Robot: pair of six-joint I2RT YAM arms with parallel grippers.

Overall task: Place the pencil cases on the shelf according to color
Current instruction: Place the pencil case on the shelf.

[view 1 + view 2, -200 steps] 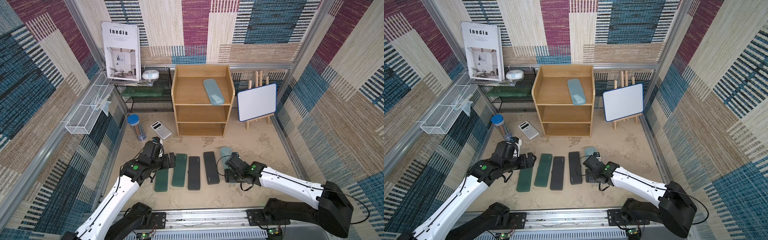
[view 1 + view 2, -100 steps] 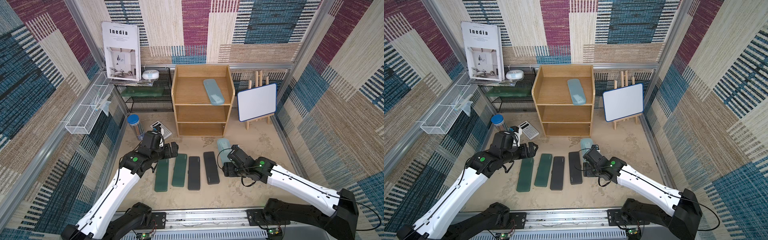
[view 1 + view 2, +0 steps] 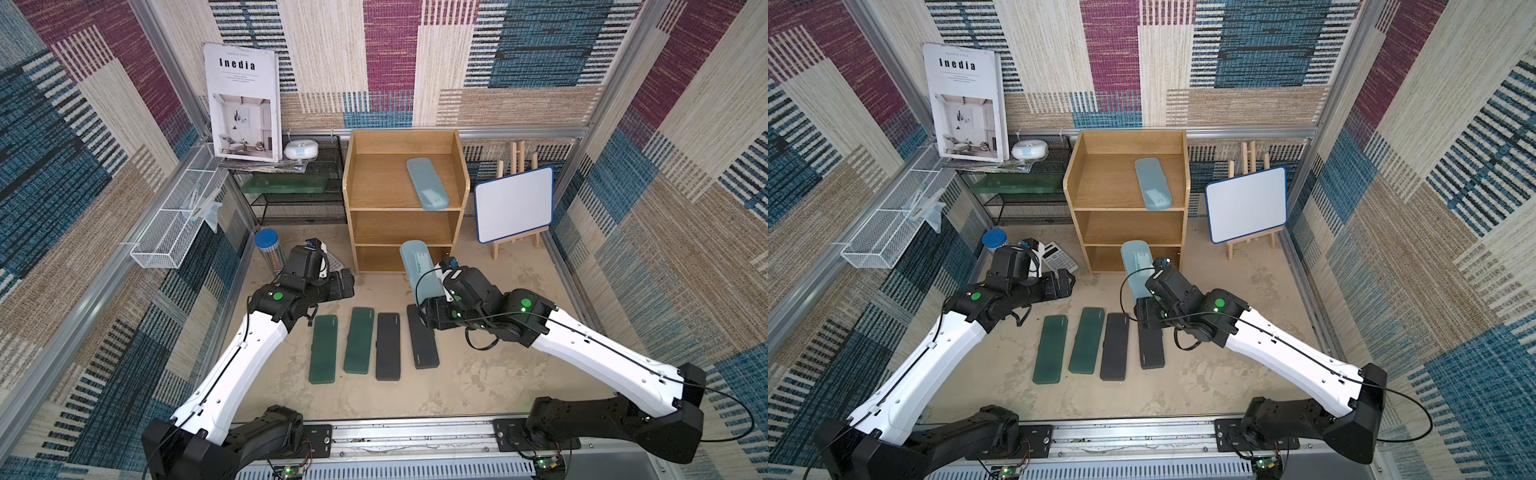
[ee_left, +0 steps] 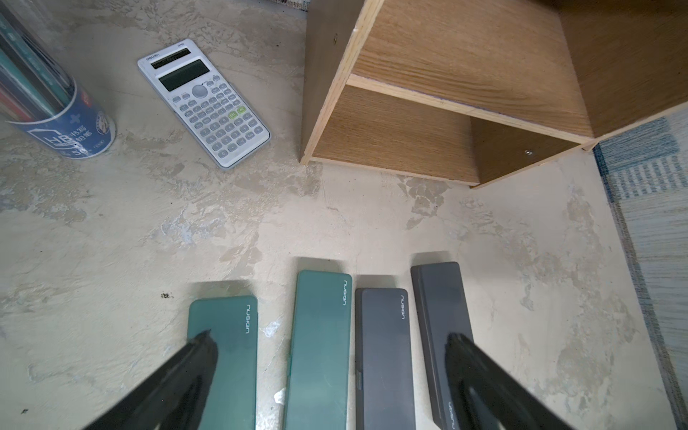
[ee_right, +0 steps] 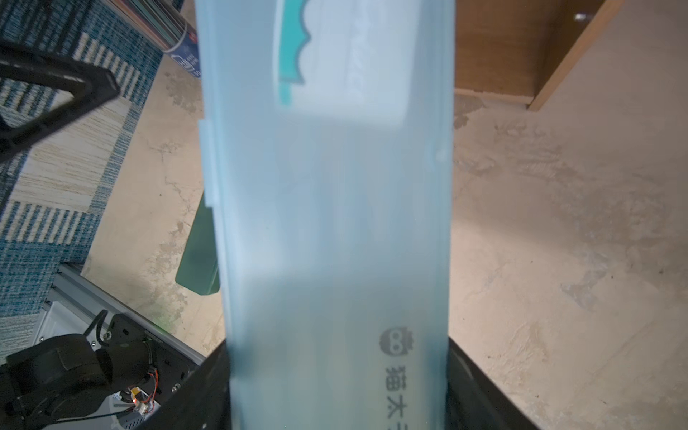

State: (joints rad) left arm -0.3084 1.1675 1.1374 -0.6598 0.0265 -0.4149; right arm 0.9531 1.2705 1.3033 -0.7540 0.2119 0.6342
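Patterned woven walls enclosed a beige table (image 3: 478,374). On the top tier of the shelf (image 3: 374,183) lay one blue case (image 3: 427,185). The right gripper (image 5: 337,394) was clamped on the other blue case (image 3: 417,268), raised before the lower tiers. Green cases (image 3: 323,349) and black cases (image 3: 388,345) lay in a row on the table. The left gripper (image 4: 330,337) hung near them, fingers apart.
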